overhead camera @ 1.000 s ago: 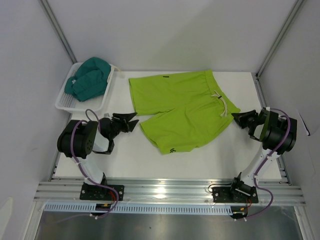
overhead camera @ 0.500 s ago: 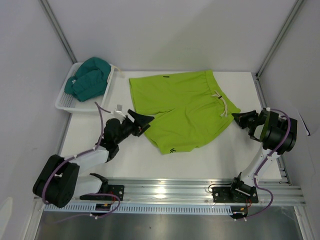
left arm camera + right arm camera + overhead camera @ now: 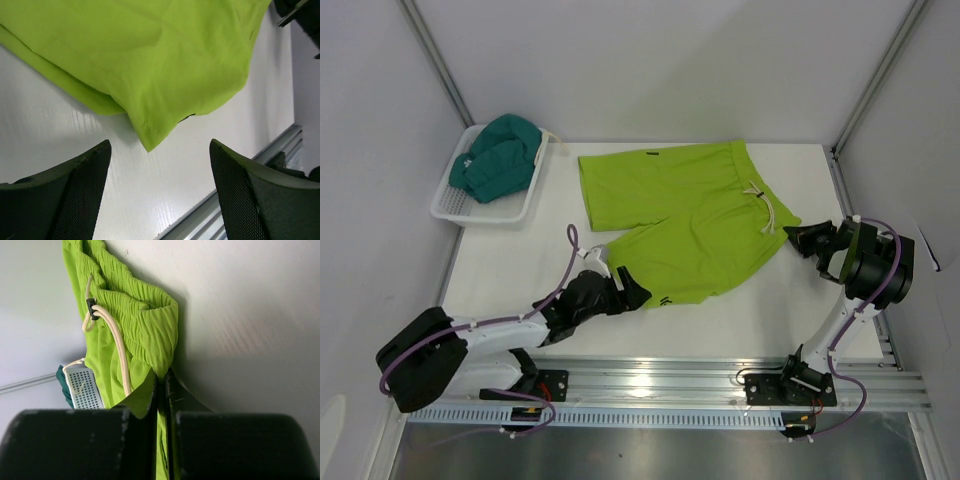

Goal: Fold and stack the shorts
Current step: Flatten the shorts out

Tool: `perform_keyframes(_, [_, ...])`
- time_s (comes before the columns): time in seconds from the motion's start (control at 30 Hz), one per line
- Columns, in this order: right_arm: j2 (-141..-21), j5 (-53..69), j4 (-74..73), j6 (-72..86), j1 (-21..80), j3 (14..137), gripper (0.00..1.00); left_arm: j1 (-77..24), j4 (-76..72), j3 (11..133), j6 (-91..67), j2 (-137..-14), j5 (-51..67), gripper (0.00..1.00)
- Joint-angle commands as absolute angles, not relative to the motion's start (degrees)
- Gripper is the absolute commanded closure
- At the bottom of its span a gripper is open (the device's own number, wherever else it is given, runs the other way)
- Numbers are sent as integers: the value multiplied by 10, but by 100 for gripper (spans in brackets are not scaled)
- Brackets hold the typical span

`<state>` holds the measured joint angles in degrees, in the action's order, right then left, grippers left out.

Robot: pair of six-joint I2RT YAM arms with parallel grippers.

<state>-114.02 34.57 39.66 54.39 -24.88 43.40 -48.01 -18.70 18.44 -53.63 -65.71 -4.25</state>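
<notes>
Beside lime shorts [image 3: 680, 215], left jaws gape; right jaws seemingly pinch them.

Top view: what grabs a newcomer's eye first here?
The lime green shorts spread flat on the white table. Next, the dark teal shorts bunched in the white basket at far left. The left hand gapes at a leg corner; the right hand pinches the waistband end.

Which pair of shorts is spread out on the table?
The lime green pair, lying flat on the table; the dark teal pair is bunched up in the white basket.
</notes>
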Motion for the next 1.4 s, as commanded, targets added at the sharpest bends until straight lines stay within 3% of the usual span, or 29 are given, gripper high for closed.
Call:
perform_keyframes(0.0, [-1129,340,404,537,-251,435,100,-504,-220,185,-510,-676,-102,18])
perform_keyframes(0.47, [-1131,344,413,541,-254,432,100,-510,-240,235,-533,-831,-151,22])
perform_keyframes(0.6, [-1134,345,418,546,-256,430,100,-510,-298,213,-541,-852,-169,30])
perform_keyframes(0.7, [-1135,347,423,548,-257,429,100,-510,-322,214,-540,-867,-171,40])
perform_keyframes(0.9, [-1138,352,428,552,-259,428,100,-510,-370,201,-534,-877,-156,75])
perform_keyframes(1.07, [-1140,352,429,554,-260,427,100,-507,-290,232,-541,-839,-123,100])
perform_keyframes(1.27, [-1134,342,390,537,-255,439,100,-484,-250,260,-602,-787,-28,100])
perform_keyframes(1.3, [-1131,338,382,533,-254,440,93,-473,-262,260,-612,-787,19,100])
perform_keyframes(1.37, [-1125,336,371,527,-251,442,58,-434,-296,255,-645,-794,70,100])
